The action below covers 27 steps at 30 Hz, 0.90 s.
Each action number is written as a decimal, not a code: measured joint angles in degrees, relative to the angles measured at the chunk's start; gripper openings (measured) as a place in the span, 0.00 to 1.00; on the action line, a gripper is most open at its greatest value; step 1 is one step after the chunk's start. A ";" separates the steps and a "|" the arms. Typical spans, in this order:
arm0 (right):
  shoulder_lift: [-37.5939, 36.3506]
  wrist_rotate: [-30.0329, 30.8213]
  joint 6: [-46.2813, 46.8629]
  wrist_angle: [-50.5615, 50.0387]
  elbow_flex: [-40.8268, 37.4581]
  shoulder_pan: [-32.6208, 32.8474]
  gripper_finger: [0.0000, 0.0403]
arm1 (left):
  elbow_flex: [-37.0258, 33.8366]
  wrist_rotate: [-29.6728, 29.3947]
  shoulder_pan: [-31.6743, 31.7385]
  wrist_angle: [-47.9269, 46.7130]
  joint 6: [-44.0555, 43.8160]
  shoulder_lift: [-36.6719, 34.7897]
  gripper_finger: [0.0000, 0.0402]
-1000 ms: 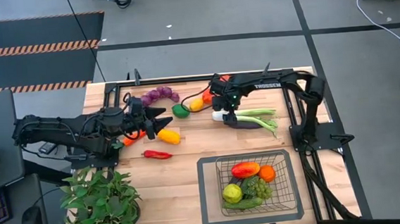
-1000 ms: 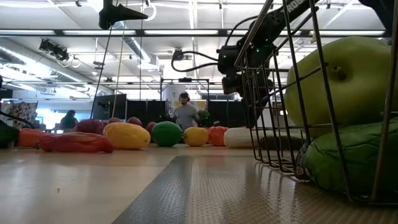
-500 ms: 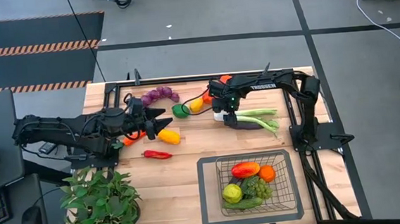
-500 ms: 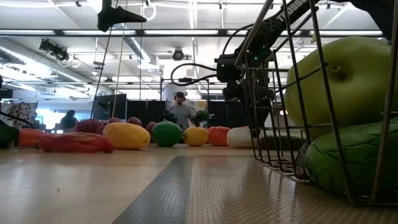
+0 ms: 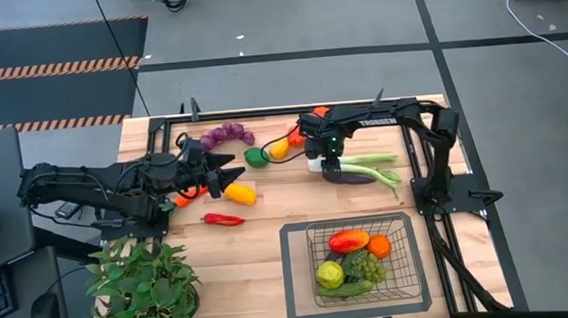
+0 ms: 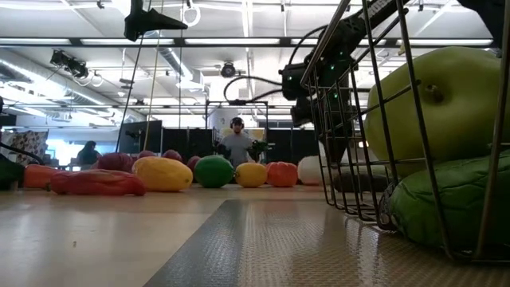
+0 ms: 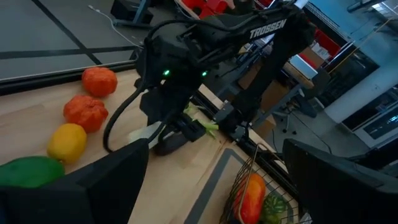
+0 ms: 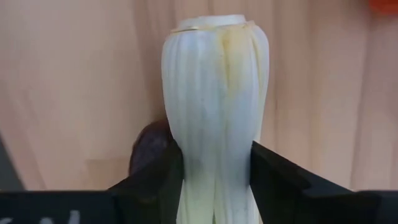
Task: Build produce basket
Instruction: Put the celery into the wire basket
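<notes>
Right gripper has closed onto the leek beyond the basket; left gripper waits wide open.

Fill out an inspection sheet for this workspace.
Surface: wooden table, black rail round it.
Job's things: basket near the front edge holds a red-orange fruit, orange, green apple, grapes and cucumber. Loose: purple grapes, green fruit, lemon, yellow pepper, red chili, leek, eggplant.
Clutter: potted plant at the table's front left corner.
Claws: right claw with fingers on both sides of the leek's white end; left claw open over the yellow pepper.
Cables: white cable on the floor.
Surroundings: a person behind the table.
</notes>
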 joint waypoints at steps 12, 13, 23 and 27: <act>-12.13 -2.94 0.67 -10.04 0.06 -0.05 0.38 | 0.00 0.00 0.01 -0.11 -0.02 0.02 0.94; -13.39 -3.70 1.54 -11.79 0.05 -0.04 0.38 | 0.00 -0.01 0.02 -0.10 -0.02 0.02 0.94; -22.86 -11.12 14.79 -25.07 3.69 3.80 0.38 | 0.00 0.00 0.02 -0.11 0.06 0.04 0.94; -22.83 -15.80 22.91 -25.24 8.74 7.92 0.38 | 0.00 0.00 0.02 -0.13 0.31 0.04 0.94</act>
